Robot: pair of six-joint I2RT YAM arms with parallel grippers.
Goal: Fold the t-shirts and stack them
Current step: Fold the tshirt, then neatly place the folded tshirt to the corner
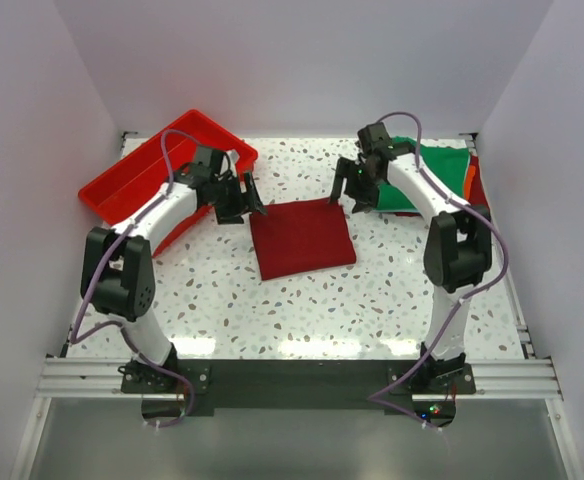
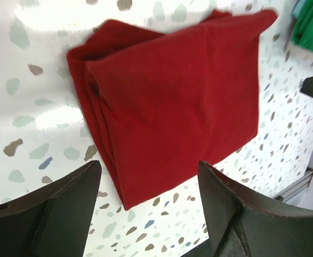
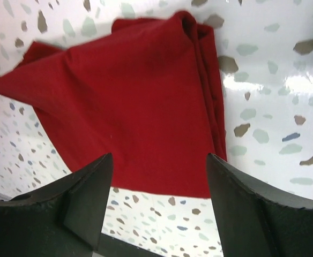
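White speckled table up front. Folded maroon t-shirt lies flat mid-table. Left claw spread wide, empty, by shirt's far left corner. Right claw spread wide, empty, by far right corner. Further back: red tray left, green t-shirt right. White walls behind.

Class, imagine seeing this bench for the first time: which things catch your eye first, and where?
A folded maroon t-shirt lies in the middle, with the left end effector and right end effector open near its far corners. A bright red tray sits at the far left, and a green t-shirt lies at the far right.
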